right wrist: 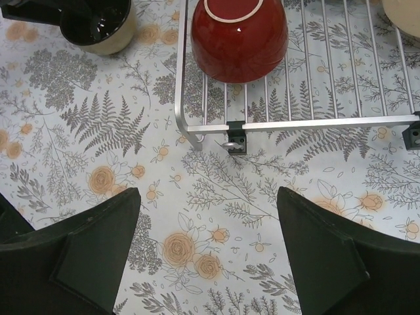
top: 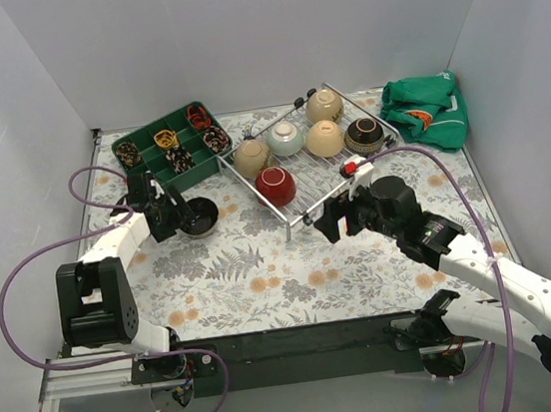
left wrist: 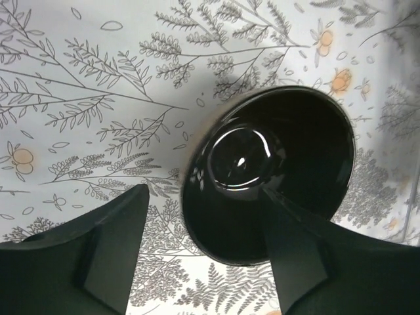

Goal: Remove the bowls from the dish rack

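Note:
The silver wire dish rack (top: 318,174) holds several bowls: three beige ones (top: 251,157), a mint one (top: 285,138), a dark brown one (top: 364,135) and a red one (top: 275,186). The red bowl (right wrist: 239,33) lies upside down near the rack's front rim (right wrist: 315,123). Another bowl (top: 199,216), dark inside, stands upright on the floral cloth left of the rack. My left gripper (top: 176,218) is open over this bowl's (left wrist: 269,164) near rim, one finger (left wrist: 305,252) above its inside, the other (left wrist: 108,249) outside and apart from the wall. My right gripper (top: 333,221) hangs open (right wrist: 209,193) over bare cloth before the rack's corner.
A green compartmented tray (top: 143,145) with small items stands behind the left gripper. A green cloth (top: 427,112) lies at the back right. White walls close in three sides. Purple cables loop from both arms. The dark bowl (right wrist: 98,26) shows left of the rack.

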`<state>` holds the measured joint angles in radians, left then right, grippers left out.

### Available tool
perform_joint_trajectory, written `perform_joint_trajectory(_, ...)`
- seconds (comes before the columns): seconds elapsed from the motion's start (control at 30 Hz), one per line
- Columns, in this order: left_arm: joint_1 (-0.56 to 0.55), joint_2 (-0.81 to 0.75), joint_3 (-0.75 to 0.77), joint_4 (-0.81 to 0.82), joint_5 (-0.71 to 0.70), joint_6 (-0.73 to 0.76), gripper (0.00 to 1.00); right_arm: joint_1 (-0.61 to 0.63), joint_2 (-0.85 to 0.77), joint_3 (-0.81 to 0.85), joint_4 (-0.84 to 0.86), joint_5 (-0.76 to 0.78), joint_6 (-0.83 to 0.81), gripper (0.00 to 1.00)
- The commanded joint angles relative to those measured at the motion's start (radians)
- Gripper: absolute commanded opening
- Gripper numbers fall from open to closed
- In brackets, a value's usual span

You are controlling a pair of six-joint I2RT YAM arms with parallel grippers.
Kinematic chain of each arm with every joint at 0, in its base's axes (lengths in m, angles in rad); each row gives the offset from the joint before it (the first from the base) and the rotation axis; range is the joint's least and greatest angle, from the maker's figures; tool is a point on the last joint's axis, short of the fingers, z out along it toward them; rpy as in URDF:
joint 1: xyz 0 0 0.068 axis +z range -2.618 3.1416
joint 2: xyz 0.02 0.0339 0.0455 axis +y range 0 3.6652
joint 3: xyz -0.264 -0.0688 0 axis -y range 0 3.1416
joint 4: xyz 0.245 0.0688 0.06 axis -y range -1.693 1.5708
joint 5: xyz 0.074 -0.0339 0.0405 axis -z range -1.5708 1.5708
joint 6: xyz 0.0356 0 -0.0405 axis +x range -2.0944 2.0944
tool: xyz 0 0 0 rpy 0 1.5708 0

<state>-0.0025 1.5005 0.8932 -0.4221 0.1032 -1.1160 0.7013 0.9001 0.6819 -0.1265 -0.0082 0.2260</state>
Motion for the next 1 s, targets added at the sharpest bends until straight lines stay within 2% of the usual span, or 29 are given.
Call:
perform_joint_trajectory(0.0,0.001,-0.097,0.047,0.008,0.006,0.012,0.73,0.001,0.022,0.025,0.01,-0.004,-0.036,0.92)
perform_joint_trajectory(0.07,0.001,-0.131,0.059,-0.001,-0.006,0.012,0.86,0.0,0.043,0.05,0.008,0.004,-0.028,0.93)
perform_joint_trajectory(0.13,0.001,-0.178,0.085,-0.015,-0.013,0.01,0.91,0.0,0.057,0.088,-0.008,0.004,-0.03,0.98)
perform_joint_trajectory(0.17,0.001,-0.193,0.093,-0.017,-0.011,0.01,0.96,-0.002,0.075,0.1,-0.016,0.032,-0.028,0.99)
perform_joint_trajectory(0.23,0.001,-0.236,0.121,-0.02,-0.007,0.015,0.98,-0.003,0.097,0.136,-0.027,0.039,-0.04,0.98)
perform_joint_trajectory(0.37,0.001,-0.279,0.183,-0.012,0.041,0.031,0.98,-0.006,0.198,0.26,-0.085,0.097,-0.109,0.99)
perform_joint_trajectory(0.5,-0.007,-0.272,0.256,0.006,0.075,0.065,0.98,-0.006,0.315,0.378,-0.13,0.229,-0.223,0.99)
perform_joint_trajectory(0.7,-0.008,-0.212,0.348,-0.007,0.079,0.145,0.98,-0.008,0.532,0.539,-0.124,0.388,-0.49,0.99)
perform_joint_trajectory(0.77,-0.008,-0.215,0.343,-0.007,0.064,0.156,0.98,-0.016,0.623,0.577,-0.111,0.456,-0.549,0.99)
perform_joint_trajectory(0.97,-0.008,-0.336,0.185,0.039,-0.022,0.156,0.98,-0.063,0.833,0.708,-0.062,0.514,-0.706,0.99)
